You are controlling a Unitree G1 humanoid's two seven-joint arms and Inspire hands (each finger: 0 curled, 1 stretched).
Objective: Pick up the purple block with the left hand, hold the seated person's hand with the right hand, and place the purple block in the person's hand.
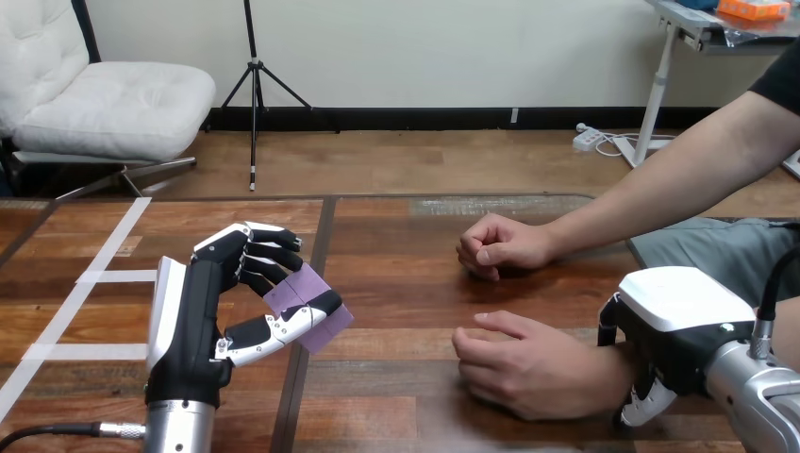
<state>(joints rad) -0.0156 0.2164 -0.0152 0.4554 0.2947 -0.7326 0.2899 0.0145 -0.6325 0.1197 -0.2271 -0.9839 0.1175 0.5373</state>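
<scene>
At near left, what is your left hand doing?
Your left hand [189, 321] stands upright over the table [406, 283]. Its thumb and fingers are clamped on the purple block [304, 304], which sits in that grip, left of centre.

And at near right?
Your right hand [672, 326] sits over the person's wrist [608, 373]. Its thumb drops on the near side and its fingers [646, 404] curl down the far side, so it is closed round that wrist.

Where do the person's hands lie?
Both rest on the table, right of centre. The near hand [528, 363] lies palm down with its fingers loosely bent. The far hand [495, 247] is a fist, apart from the near one and well apart from the block.

What of the surface?
You have dark wooden planks, with a seam running near to far just right of your left hand. White tape [94, 276] marks the left part: one long strip runs diagonally, and two short strips branch off it to the right.
</scene>
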